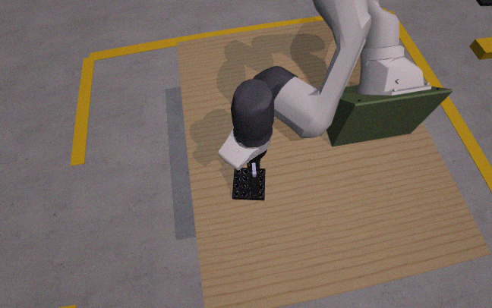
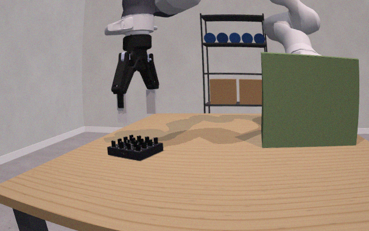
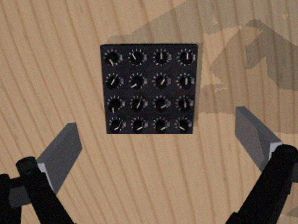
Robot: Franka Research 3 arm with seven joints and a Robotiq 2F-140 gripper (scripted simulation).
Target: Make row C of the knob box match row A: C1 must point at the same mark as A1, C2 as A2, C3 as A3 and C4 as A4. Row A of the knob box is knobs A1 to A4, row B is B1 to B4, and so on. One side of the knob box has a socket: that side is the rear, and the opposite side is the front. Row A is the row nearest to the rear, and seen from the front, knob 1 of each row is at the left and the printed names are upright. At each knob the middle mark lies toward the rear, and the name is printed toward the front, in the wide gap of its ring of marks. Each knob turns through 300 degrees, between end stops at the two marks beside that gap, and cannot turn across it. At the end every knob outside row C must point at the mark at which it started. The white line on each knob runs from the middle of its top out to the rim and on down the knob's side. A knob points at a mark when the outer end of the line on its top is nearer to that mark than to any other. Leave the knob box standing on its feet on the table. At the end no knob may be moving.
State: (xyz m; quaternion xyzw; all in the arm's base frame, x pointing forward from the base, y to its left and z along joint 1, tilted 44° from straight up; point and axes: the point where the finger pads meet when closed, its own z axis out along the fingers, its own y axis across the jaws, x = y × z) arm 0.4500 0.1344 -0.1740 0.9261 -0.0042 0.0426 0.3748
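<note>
While the tool point(image 1: 253, 170) point(image 2: 137, 99) point(image 3: 156, 128) hangs above the surface point(image 1: 342, 212) point(image 2: 199, 185) point(image 3: 40, 65), fingers wide apart, nothing between them, the knob box point(image 1: 249, 184) point(image 2: 124, 152) point(image 3: 150, 93) sits flat below it, toward the left in the exterior view, well apart from the green block point(image 1: 383, 119) point(image 2: 310, 99). Box looks rigid, probably light enough to skid or twist if pushed sideways. Knobs are small, stiff-looking stubs, likely slick, packed close. Best hold: one row C knob, both pads low on opposite sides, squeezed lightly, turned about its own axis. Wide fingers could brush neighbours, so narrow them before going down. Which row is C, cannot tell.
</note>
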